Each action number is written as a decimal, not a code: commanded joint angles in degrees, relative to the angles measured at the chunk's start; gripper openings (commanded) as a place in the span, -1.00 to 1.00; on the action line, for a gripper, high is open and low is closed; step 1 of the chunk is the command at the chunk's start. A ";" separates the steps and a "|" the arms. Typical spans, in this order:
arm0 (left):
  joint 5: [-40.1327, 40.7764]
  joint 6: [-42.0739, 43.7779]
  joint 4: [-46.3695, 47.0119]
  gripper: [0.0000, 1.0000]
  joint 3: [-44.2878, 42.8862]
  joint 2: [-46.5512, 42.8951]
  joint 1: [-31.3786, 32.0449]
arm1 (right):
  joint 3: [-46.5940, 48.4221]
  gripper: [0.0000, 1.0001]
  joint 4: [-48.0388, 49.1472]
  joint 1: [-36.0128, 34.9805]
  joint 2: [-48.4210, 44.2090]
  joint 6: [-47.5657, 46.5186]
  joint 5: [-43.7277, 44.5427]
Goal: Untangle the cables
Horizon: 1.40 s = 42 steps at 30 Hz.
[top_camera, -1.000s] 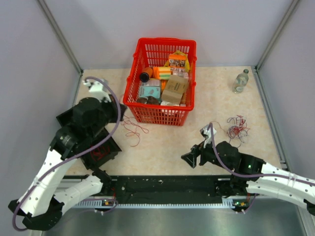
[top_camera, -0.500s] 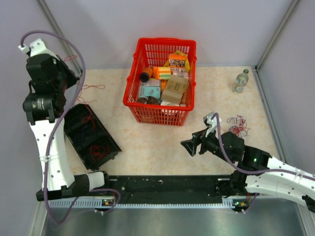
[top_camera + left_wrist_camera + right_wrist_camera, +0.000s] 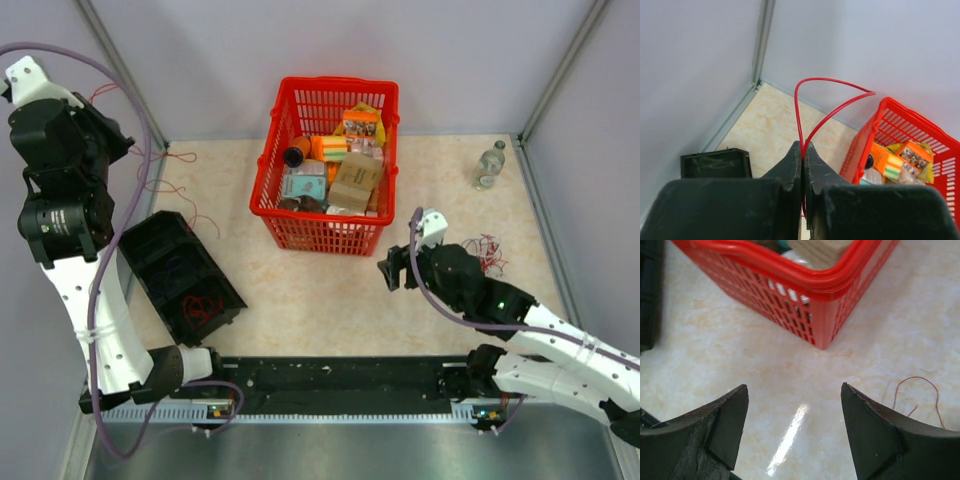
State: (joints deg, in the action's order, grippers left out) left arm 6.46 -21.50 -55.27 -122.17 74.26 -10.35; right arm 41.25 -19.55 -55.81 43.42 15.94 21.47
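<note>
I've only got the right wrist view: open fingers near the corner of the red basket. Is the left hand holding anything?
Observer: Yes. The left hand is shut on a red wire, lifted high beside the left wall.
Operator: Where's the main tangle?
Observer: The tangle of cables lies on the table just right of the right arm's wrist, nearer the arms than the clear bottle.
Operator: Anything set aside?
Observer: Some red strands lie in a black tray at the table's left side.
</note>
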 commanded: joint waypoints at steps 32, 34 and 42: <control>10.86 -3.11 -0.28 -1.00 4.64 -11.06 -0.46 | 3.66 0.53 3.03 17.41 2.64 -1.88 -11.10; 8.84 -3.38 1.47 -1.00 10.25 -13.51 -0.46 | 3.66 0.53 2.94 16.97 2.55 -1.80 -11.45; 6.20 -6.01 9.47 -1.00 30.67 -17.66 -0.46 | 3.48 0.53 2.94 16.88 1.49 -1.18 -12.07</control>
State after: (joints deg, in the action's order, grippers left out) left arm 14.81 -25.65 -50.02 -97.95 54.39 -10.48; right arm 43.13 -18.44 -38.48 45.89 14.04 10.11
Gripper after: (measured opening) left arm 0.015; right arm 0.764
